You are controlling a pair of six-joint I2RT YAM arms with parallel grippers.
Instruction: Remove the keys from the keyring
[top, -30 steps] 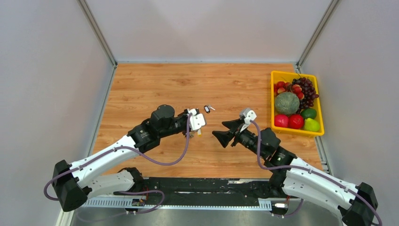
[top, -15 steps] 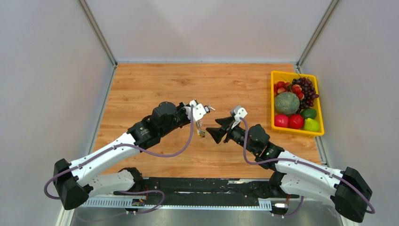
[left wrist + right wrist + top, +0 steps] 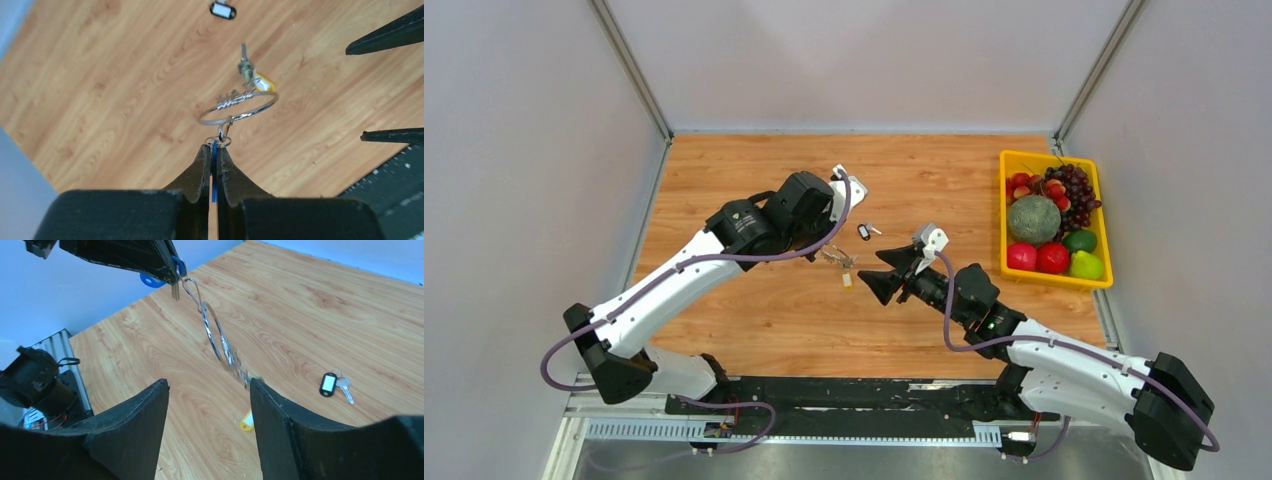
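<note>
My left gripper (image 3: 215, 147) is shut on a blue tag (image 3: 214, 167) of one of the keys. The silver keyring (image 3: 232, 98) hangs from that tag's small loop, above the table. A key with a yellow tag (image 3: 263, 83) lies on the table beneath the ring. In the top view the keyring (image 3: 836, 256) hangs between both arms, with the yellow tag (image 3: 847, 280) below it. My right gripper (image 3: 207, 390) is open just short of the keyring (image 3: 215, 335), its fingers apart from it. A loose key with a black tag (image 3: 328, 384) lies on the wood.
A yellow tray (image 3: 1002, 215) of fruit stands at the right edge of the wooden table (image 3: 744, 180). The black-tagged key (image 3: 864, 232) lies just behind the hanging ring. Grey walls enclose the table on three sides.
My left arm has risen and swung back, carrying the keyring with it. My right gripper has moved left toward the ring.
</note>
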